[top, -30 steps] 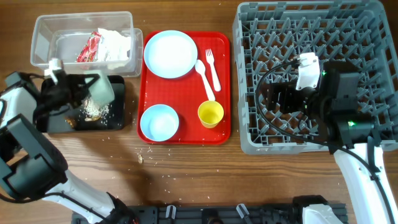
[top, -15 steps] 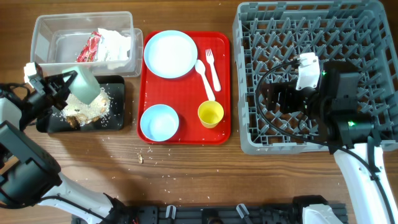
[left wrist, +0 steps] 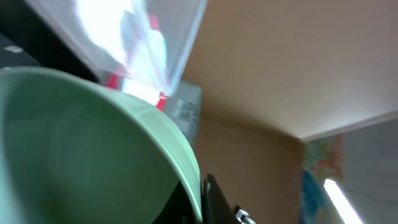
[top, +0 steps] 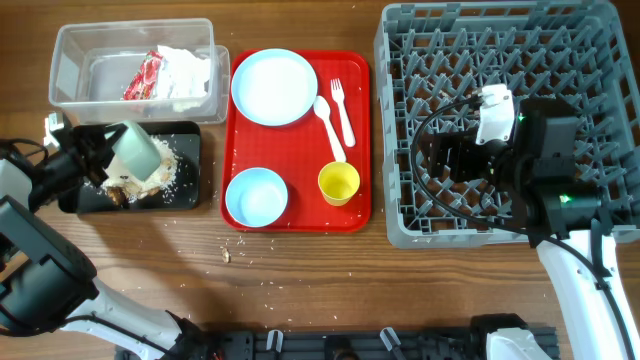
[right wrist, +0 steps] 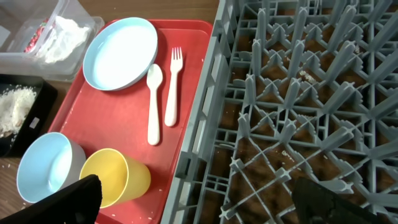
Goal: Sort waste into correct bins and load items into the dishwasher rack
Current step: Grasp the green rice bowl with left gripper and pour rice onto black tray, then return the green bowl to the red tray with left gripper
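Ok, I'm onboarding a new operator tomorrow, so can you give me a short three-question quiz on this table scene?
1. True or false: the yellow cup stands on the red tray.
2. What lies in the clear tub? A) fork and spoon B) wrapper and napkin C) a plate
3. Which end effector holds the tipped bowl, and over what?

Key: 1 true. 2 B. 3 The left end effector, over the black tray.
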You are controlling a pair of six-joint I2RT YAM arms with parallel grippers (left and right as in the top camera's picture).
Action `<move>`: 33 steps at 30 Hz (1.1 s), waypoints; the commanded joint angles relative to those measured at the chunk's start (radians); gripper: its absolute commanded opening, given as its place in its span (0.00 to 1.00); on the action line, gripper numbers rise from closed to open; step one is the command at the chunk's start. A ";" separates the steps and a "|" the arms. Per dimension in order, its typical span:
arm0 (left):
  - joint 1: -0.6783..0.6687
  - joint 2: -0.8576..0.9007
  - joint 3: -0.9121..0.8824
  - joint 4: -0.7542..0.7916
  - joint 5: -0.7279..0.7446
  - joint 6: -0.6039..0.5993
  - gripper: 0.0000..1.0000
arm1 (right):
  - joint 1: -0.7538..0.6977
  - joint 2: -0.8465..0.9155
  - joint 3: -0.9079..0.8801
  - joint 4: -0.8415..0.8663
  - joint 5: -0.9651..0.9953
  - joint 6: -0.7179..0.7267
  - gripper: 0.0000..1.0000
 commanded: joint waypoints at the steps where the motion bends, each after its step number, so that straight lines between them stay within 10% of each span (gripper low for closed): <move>1: -0.043 -0.028 0.000 -0.003 0.129 0.034 0.04 | -0.004 0.004 0.018 0.009 -0.006 -0.012 1.00; 9: -0.361 -0.253 0.000 0.082 -0.286 0.058 0.04 | -0.004 0.004 0.018 0.021 -0.005 -0.012 1.00; 21: -1.164 -0.198 0.000 0.238 -1.473 0.058 0.04 | -0.004 0.004 0.018 0.016 -0.006 -0.011 1.00; 28: -1.226 -0.055 0.000 0.264 -1.518 0.058 0.07 | -0.004 0.004 0.018 0.002 -0.005 -0.011 1.00; 33: -1.227 -0.148 0.078 0.181 -1.458 0.005 0.42 | -0.004 0.004 0.018 0.002 -0.005 -0.013 1.00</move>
